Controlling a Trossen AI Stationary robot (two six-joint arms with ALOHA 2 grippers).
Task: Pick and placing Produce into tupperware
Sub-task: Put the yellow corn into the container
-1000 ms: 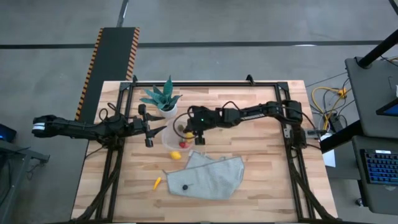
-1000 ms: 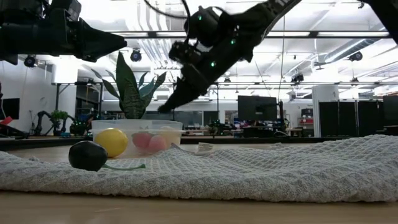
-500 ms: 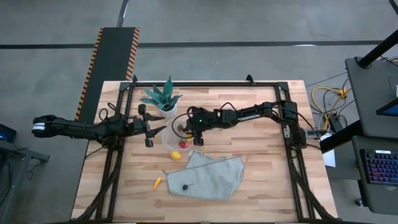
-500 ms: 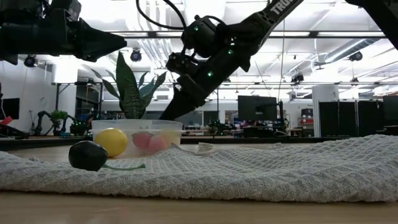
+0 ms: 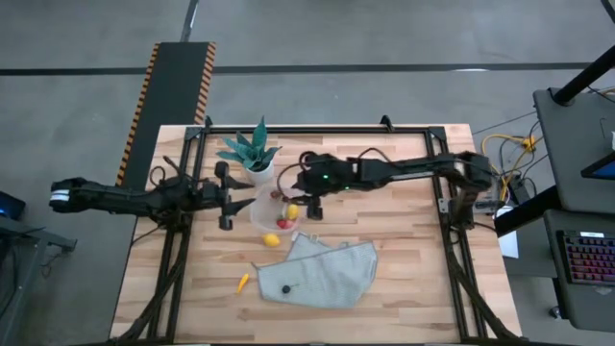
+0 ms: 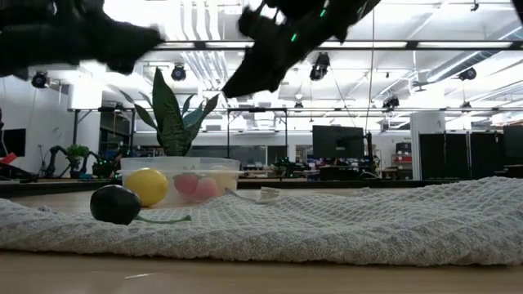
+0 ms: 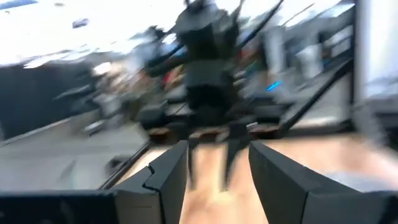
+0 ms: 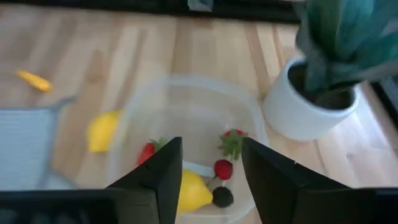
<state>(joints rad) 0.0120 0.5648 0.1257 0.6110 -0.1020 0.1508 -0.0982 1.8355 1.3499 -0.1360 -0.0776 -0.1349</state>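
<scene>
The tupperware (image 8: 186,143) sits on the counter (image 5: 404,279) just beside the white plant pot (image 8: 311,102). Inside it lie a yellow lemon (image 8: 189,190), two red strawberries with green tops (image 8: 231,140), a small red berry (image 8: 222,168) and a dark berry (image 8: 222,196). All rest on the tub floor.

Outside the tupperware, a second lemon (image 8: 102,130) lies just beside its wall, on the side away from the pot. A grey knitted cloth (image 5: 322,272) lies near the tupperware on that same side, one corner reaching close to the second lemon. A dark berry with a green stem (image 6: 114,204) rests on the cloth. A small orange carrot (image 5: 243,282) lies on the bare counter, well apart from the tupperware and beyond the cloth's edge.

The right gripper (image 5: 309,199) hangs above the tupperware, over the rim away from the pot. Its jaws stand partly open, and nothing is between them; the wrist view shows the tub contents through the gap.

The left gripper (image 5: 229,200) is held well higher than the tupperware on the opposite side from the right arm, near the rim only as seen from above and not touching it. Its jaws stand partly open and hold nothing; that arm's own view is heavily blurred.
</scene>
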